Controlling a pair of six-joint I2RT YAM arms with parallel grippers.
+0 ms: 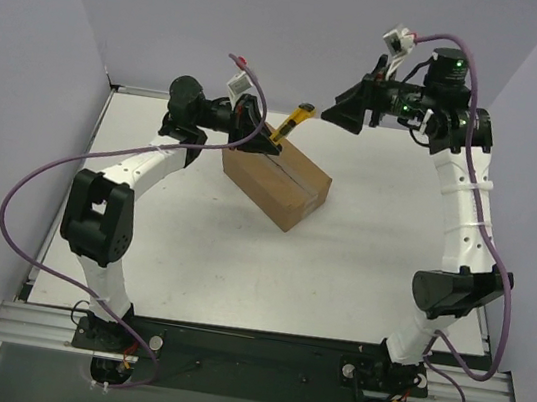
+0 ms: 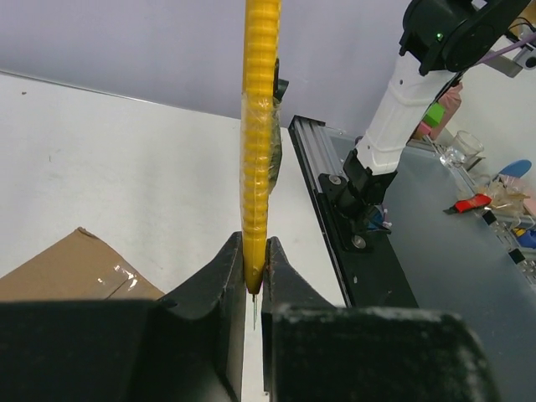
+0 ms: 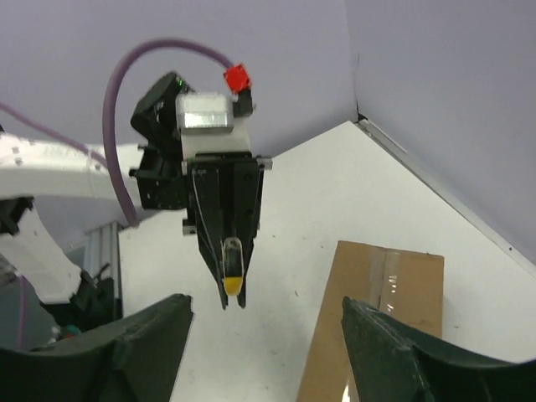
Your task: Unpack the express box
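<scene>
- Robotics lab test cell: a white tabletop (image 1: 360, 265) closed in by plain pale-violet panels (image 1: 29, 44).
- The left arm (image 1: 111, 208) and right arm (image 1: 464, 210) are bolted to an aluminium rail (image 1: 32, 330) at the near edge.
- A purple cable (image 3: 107, 117) runs exposed along the arm.
- An adjacent bench (image 2: 452, 276) carries small clutter.
</scene>
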